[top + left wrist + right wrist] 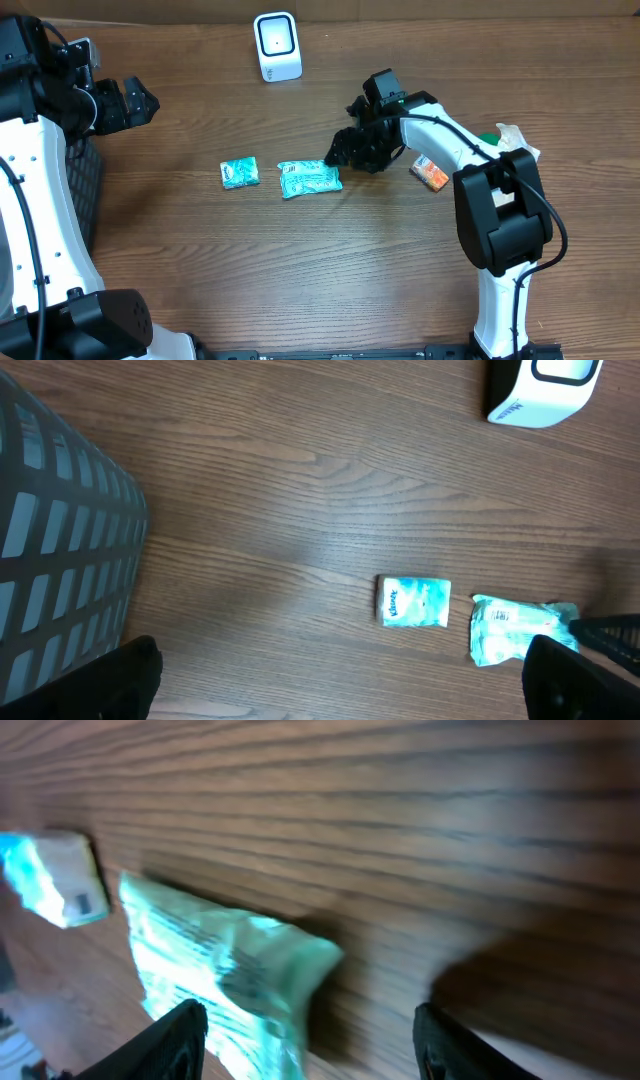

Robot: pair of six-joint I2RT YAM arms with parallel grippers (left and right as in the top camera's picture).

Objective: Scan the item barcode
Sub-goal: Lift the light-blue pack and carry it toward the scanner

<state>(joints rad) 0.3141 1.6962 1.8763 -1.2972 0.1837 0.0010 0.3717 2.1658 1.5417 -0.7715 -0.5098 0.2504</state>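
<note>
Scanner (277, 45): white, standing at the far side of the counter (200, 260); everything below is placed from it
Large teal packet (309, 179): the item to be scanned, lying flat on the wood, well in front of the scanner and slightly to its right-arm side; crinkled, with small print showing on top
Small teal packet (239, 172): flat on the wood, as far in front of the scanner as the large one but slightly to its left-arm side; the two lie near each other without touching
Right pincer (345, 150): low over the counter in front of the scanner on its right-arm side, right at the end of the large teal packet; its jaws stand apart, the packet's end lies close by one finger (170, 1040) with bare wood between it and the other, and nothing is clamped
Left pincer (135, 100): well off to the scanner's left-arm side and held above the counter; its jaws are spread wide with nothing between them
Orange packet (431, 173): on the counter farther to the scanner's right-arm side than the right pincer, partly under the right arm
Basket (85, 190): dark mesh, far to the scanner's left-arm side, at the counter's edge near the left arm
Green and white things (505, 138): farthest to the scanner's right-arm side, mostly hidden behind the right arm; I cannot tell what they are
</note>
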